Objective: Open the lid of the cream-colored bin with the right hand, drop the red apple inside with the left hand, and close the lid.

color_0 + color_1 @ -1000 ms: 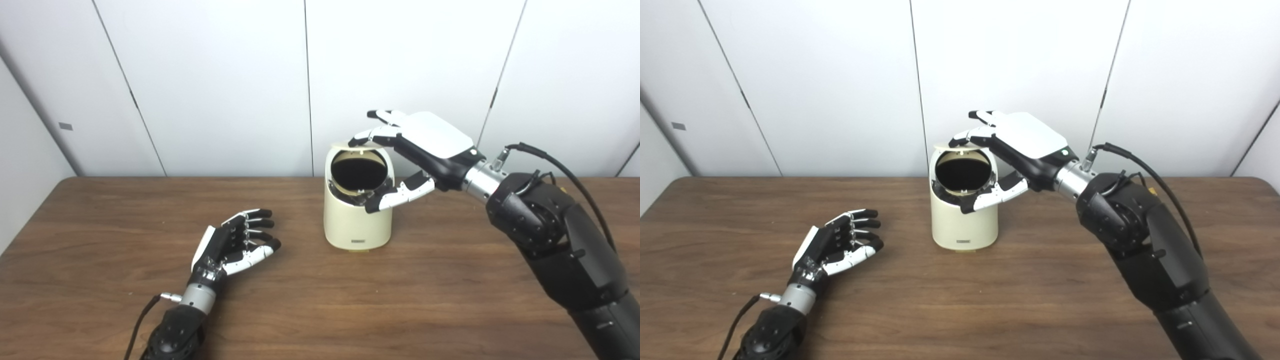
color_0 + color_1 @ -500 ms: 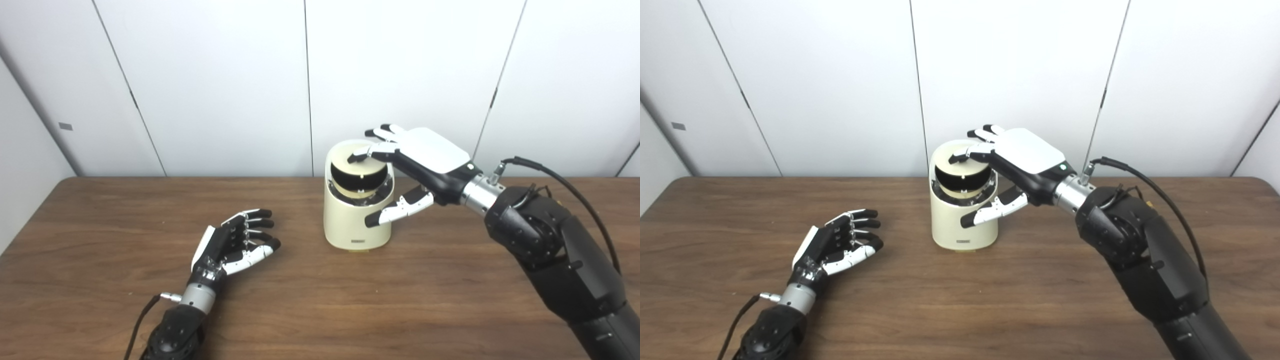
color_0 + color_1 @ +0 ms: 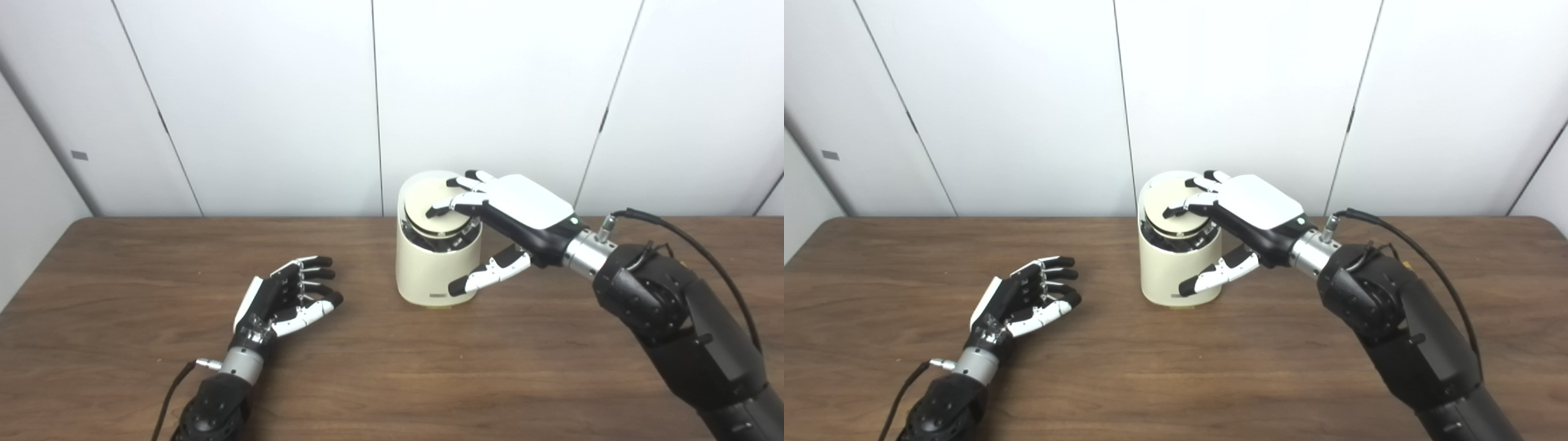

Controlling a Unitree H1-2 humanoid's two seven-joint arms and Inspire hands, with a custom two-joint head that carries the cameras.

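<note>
Right hand: my fingers are spread and flat on the lid, gripping nothing.
Left hand: open and empty on the table.
Bin: mid-table, lid nearly down.
Apple: not visible — presumably inside.
Risk: off-centre pressure could leave the lid unlatched or tip the bin.
Views: the right eye shows the front seam's gap more clearly.

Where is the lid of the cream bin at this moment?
The lid lies almost flat on the bin, mid-table near the wall, under the right hand's fingers.
</note>
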